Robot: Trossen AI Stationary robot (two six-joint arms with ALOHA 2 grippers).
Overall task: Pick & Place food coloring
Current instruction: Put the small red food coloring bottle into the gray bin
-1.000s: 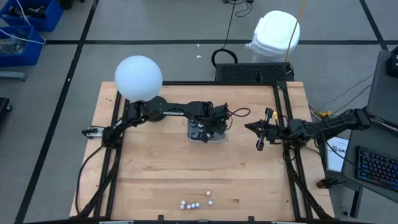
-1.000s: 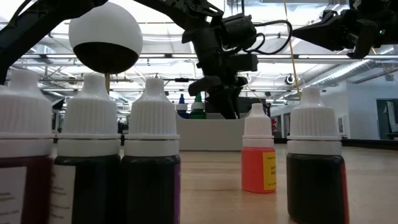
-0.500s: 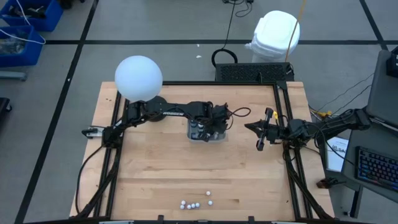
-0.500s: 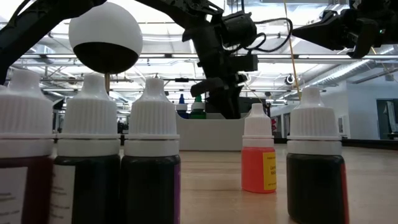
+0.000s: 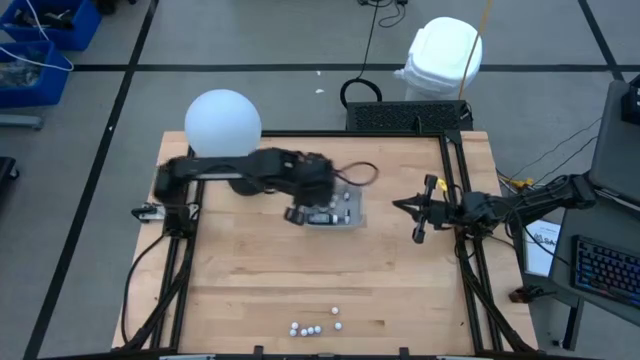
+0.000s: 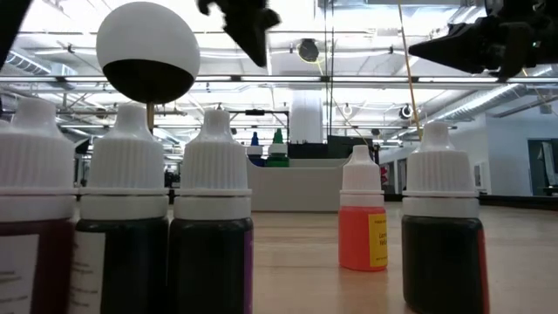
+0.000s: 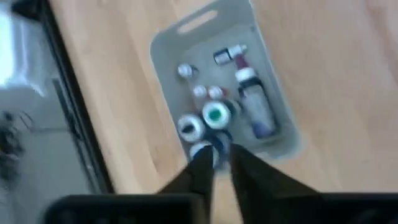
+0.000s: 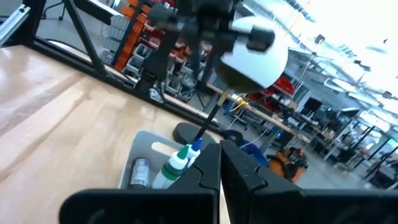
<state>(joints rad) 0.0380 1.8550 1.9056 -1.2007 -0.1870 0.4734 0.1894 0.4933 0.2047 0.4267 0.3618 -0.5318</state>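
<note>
While the left gripper (image 5: 298, 213) hangs at the tray's (image 5: 352, 203) left edge, centre frame, its fingers are nearly closed; the remaining food coloring bottles (image 5: 316, 327) stand lower centre, upright, nearer this arm; the right gripper (image 5: 418, 222), fingers together, waits centre-right.

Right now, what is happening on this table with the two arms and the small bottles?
The left gripper hangs above the grey tray in the middle of the table, nothing visible between its nearly closed fingers. The tray already holds several food coloring bottles. Seven more bottles stand at the table's near edge, not yet picked. The right gripper waits shut at the right side of the table.
</note>
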